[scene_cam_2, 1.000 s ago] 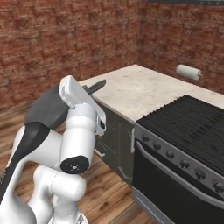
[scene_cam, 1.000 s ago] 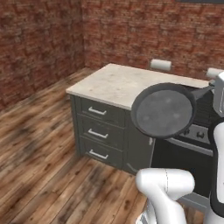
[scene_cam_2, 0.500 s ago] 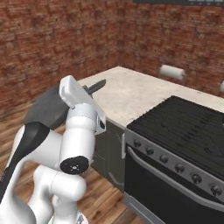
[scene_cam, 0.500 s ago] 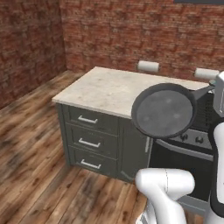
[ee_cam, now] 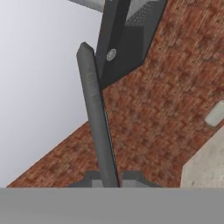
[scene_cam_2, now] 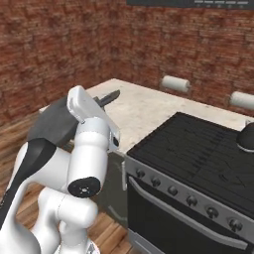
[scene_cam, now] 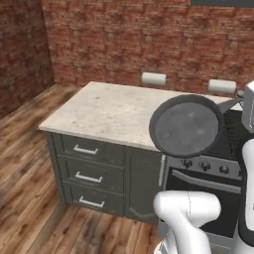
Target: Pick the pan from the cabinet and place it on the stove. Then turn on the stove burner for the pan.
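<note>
The pan hangs in the air, tilted on edge in front of the stove, with its dark round face toward the left base camera. Its long handle runs up from between my fingertips in the hand view. My gripper is shut on that handle. In the right base view the pan sits behind my white arm, and its handle tip pokes out past the hand. The stove has a row of dark knobs on its front. The cabinet is in view left of the stove.
A pale stone counter over grey drawers lies left of the stove. Two paper towel rolls rest by the brick wall. A small black kettle stands on the stove's far right. A dark hood hangs overhead.
Both base views have shifted: counter and stove slide left in the pictures, so the base has moved. The pan stays held in the same pose relative to my arm.
</note>
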Tool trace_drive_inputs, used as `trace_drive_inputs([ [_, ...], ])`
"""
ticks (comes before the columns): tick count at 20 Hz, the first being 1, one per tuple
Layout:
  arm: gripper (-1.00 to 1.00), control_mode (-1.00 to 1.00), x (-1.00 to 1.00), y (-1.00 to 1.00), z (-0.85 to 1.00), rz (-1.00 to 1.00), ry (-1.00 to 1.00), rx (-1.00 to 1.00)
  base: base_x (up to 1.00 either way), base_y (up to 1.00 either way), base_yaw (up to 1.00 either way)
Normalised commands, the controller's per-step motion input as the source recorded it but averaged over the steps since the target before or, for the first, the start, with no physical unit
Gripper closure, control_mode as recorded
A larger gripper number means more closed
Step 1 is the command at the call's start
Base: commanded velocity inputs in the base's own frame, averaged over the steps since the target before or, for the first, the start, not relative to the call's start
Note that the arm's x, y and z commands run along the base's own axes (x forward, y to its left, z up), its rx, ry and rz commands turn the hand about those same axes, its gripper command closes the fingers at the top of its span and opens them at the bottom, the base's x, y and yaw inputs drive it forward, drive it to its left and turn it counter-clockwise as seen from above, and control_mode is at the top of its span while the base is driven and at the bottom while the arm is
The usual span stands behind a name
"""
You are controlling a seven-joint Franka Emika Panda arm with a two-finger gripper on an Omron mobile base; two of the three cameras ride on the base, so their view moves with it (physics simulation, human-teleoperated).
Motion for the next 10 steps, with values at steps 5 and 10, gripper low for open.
trace_drive_inputs([
  [5, 1.0, 1.0, 0.0, 0.0, 0.0, 0.0, 0.0, 0.0, 0.57, 0.1, -0.25],
  [10, 1.0, 1.0, 0.0, 0.0, 0.0, 0.0, 0.0, 0.0, 0.43, 0.07, -0.26],
])
